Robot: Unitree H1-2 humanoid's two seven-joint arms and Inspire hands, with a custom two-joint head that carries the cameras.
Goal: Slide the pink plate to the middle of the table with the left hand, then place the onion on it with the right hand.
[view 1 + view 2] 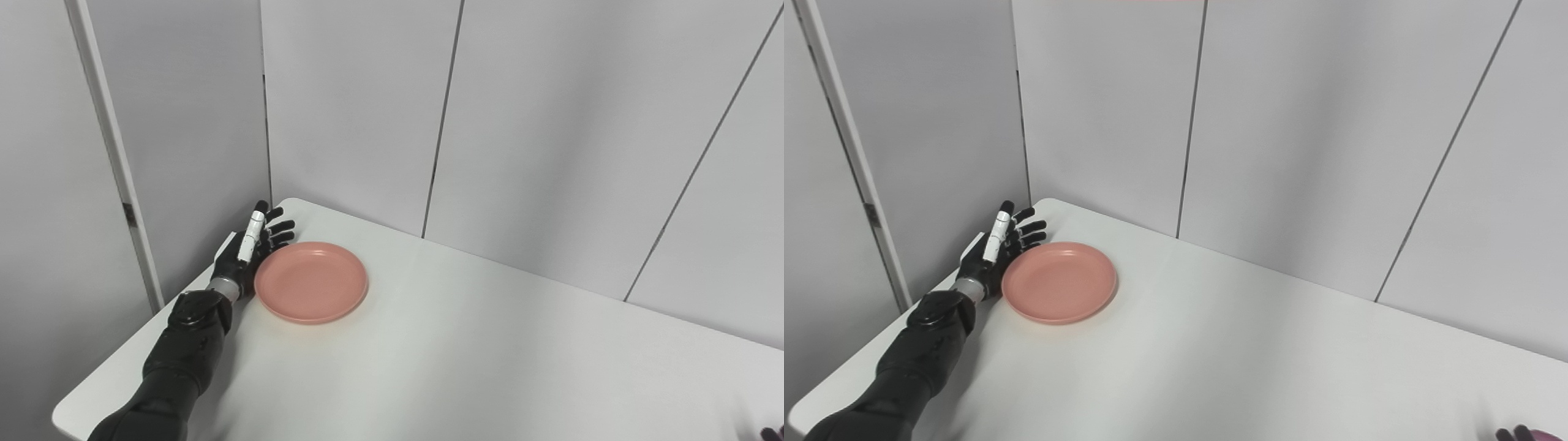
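So the left hand (pixel 251 248) is sitting at the far left corner of the white table (pixel 490 343), fingers (pixel 278 228) spread apart and stretched out flat, not wrapped around anything. It's right up against the left rim of the pink plate (pixel 311 282), palm side facing the plate; looks like it's touching the edge, but it's close enough that I can't swear to contact versus just beside. The plate itself is empty and lies flat near the table's far left corner, well off from the middle. The right hand (pixel 1516 434) barely pokes in at the bottom right corner of both views, just a couple of dark fingertips, so I can't tell if it's spread or closed. In the right eye view there's a sliver of something purplish (pixel 1546 435) just beside those fingertips at the frame edge, too cut off to say what it is. No labels, logos or writing that I can read anywhere, only a white strip along one finger of the left hand.
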